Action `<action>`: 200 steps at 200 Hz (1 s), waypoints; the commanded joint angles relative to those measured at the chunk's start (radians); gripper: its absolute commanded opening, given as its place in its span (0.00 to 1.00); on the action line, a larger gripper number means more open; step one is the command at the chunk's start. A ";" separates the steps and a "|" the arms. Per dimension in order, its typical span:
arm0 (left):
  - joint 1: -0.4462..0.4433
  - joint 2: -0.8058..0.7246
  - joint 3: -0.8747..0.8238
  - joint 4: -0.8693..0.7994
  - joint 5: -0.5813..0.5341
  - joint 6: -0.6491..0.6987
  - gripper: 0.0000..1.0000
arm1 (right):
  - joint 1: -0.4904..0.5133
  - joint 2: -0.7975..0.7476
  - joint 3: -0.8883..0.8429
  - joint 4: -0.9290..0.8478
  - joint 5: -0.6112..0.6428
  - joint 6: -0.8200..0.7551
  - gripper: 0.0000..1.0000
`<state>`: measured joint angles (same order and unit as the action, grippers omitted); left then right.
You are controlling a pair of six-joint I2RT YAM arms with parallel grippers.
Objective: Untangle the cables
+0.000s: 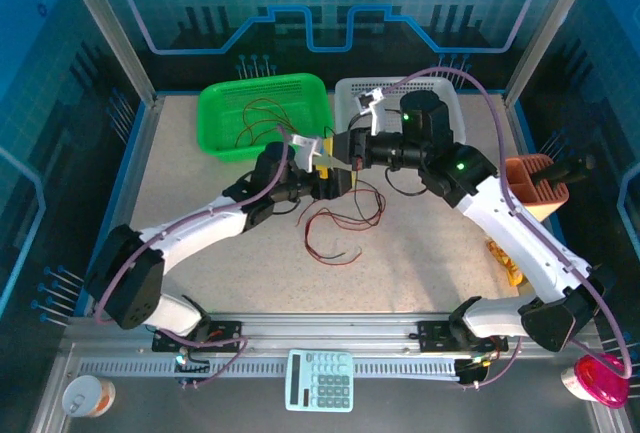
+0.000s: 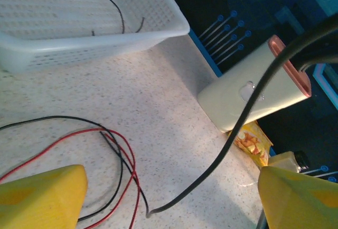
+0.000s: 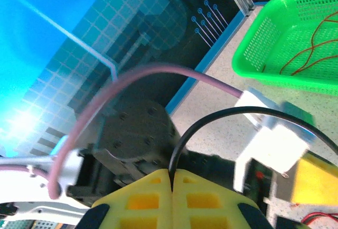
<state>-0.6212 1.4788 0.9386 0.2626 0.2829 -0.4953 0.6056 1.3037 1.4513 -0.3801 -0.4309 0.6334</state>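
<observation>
— So, where are the cables [image 1: 340, 218] at this moment?
— Most lie in loose red and black loops on the speckled table [image 1: 200, 183], in the middle, just in front of the two arms. A few red wires [image 1: 262, 118] sit inside the green basket [image 1: 215, 123] at the back left. Some thin black wires [image 2: 120, 17] lie in the white basket [image 2: 105, 38] beside it. One black cable [image 2: 237, 128] hangs clear of the table, slanting up from the loops.
— Who has hold of it?
— The right gripper [image 3: 172, 175]. Its yellow fingers are pressed flat together, with the black cable pinched in the seam and arching away above them. The left gripper [image 2: 171, 200] is spread wide and grasps nothing. The slanting cable passes through the gap between its fingers and appears to touch neither.
— What could go wrong from here?
— As I judge it, the low end of that cable meets the table right among the red and black loops, and I cannot tell whether it is free of them. A pull could drag the whole bunch along or draw a crossing tight. The cable is thin, so closing fingers might miss it or nudge it aside. It could also slide out of the right pinch under tension. The two grippers are near each other, so a careless move could knock them together
</observation>
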 commanded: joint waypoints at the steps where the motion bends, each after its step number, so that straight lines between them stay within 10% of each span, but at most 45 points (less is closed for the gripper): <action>1: -0.030 0.040 0.046 0.069 0.020 0.015 0.79 | -0.017 -0.010 0.088 0.062 -0.041 0.044 0.00; 117: -0.045 0.040 0.027 0.079 -0.010 0.007 0.63 | -0.090 0.124 0.574 0.031 -0.067 0.050 0.00; 200: -0.041 -0.148 -0.008 -0.053 -0.113 0.089 0.89 | -0.184 0.234 0.686 -0.019 0.177 -0.106 0.00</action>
<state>-0.6613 1.4090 0.9554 0.2569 0.2306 -0.4583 0.4747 1.5017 2.0869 -0.3908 -0.3492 0.5854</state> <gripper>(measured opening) 0.863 0.062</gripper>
